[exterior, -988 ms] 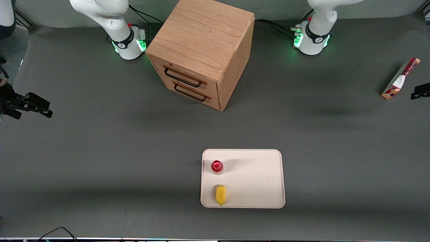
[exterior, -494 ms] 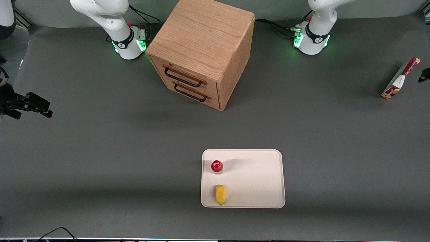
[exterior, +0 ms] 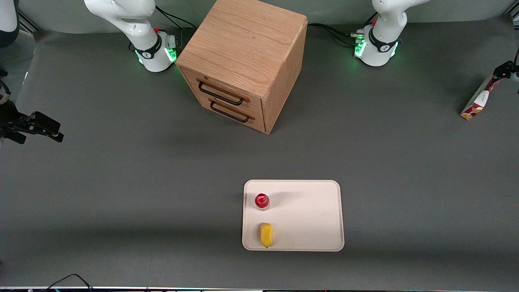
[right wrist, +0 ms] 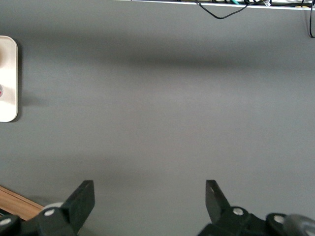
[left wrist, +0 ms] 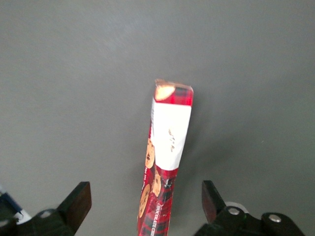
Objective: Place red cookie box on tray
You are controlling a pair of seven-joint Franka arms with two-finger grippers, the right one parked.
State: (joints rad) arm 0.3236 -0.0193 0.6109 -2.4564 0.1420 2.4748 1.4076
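Front view: red cookie box (exterior: 479, 98) standing on a narrow edge on the grey surface (exterior: 121, 170), far out toward the working arm's end, well apart from the tray (exterior: 308, 215). End effector (exterior: 502, 71) right at the box's upper end, at the edge of view. Tray nearer the front camera than the wooden cabinet (exterior: 243, 61), carrying a small red-capped bottle (exterior: 262, 200) and a yellow piece (exterior: 266, 235), the yellow one nearer the camera.

Left wrist view: end effector (left wrist: 145, 204) spread wide, one finger (left wrist: 78, 199) on each side of the red cookie box (left wrist: 165, 167), not touching it. Box seen edge-on, dark red plaid with a white patch and cookie prints.
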